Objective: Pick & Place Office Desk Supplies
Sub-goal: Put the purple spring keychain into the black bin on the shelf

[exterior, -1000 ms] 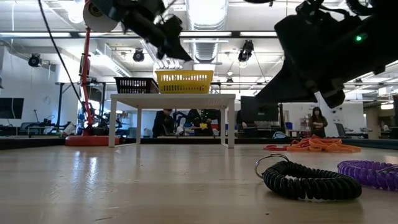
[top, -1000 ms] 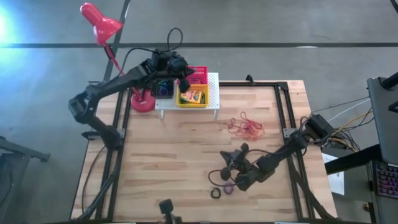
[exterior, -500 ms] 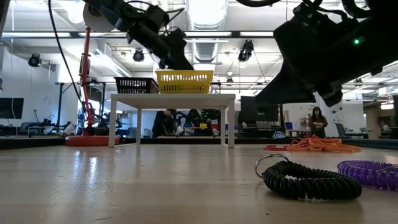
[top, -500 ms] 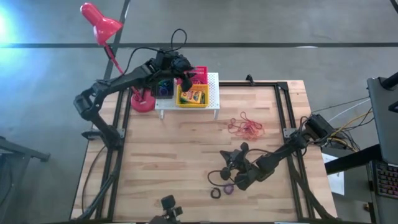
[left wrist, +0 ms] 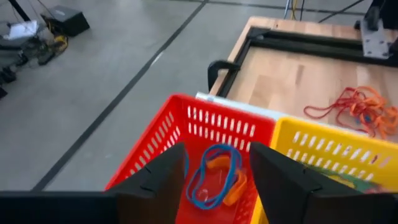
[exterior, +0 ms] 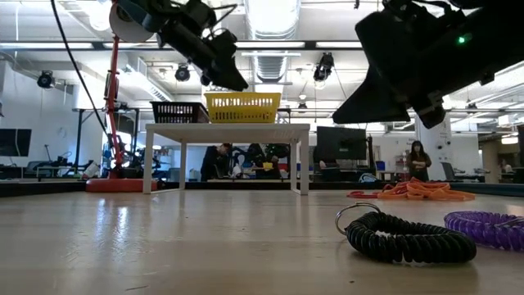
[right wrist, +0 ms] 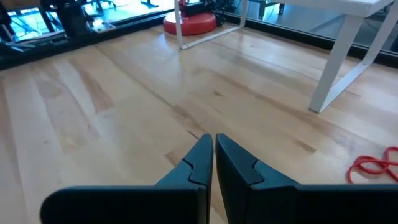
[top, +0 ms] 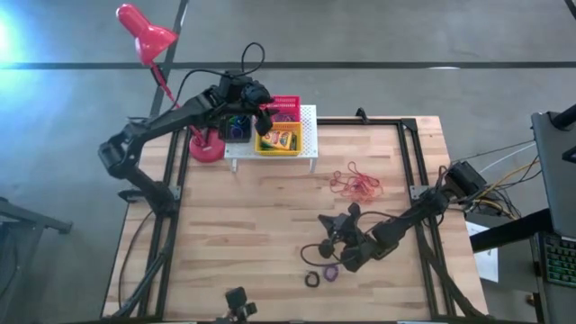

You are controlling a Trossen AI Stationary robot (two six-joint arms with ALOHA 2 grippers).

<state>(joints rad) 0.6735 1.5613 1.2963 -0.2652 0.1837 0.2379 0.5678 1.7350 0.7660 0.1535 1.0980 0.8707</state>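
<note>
My left gripper point(left wrist: 214, 169) stands open just above the red mesh basket point(left wrist: 186, 115) on the white stand point(top: 309, 135). It also shows in the high view point(top: 264, 105). A blue ring point(left wrist: 210, 177) and orange rubber bands point(left wrist: 231, 186) lie on the basket's floor below its fingers. Beside the red basket stand a yellow basket point(top: 279, 140) holding a crayon box and a black basket point(top: 238, 127). My right gripper point(right wrist: 213, 142) hovers shut over the table's near right, next to a black coil ring point(exterior: 409, 238) and a purple one point(exterior: 491, 229).
A loose heap of red-orange rubber bands point(top: 356, 184) lies on the table right of centre. The red desk lamp's base point(top: 206, 148) stands left of the stand. The bare wooden table point(top: 243, 234) spreads out left of my right gripper point(top: 331, 241).
My left gripper has opened above the red basket without moving from its place.
</note>
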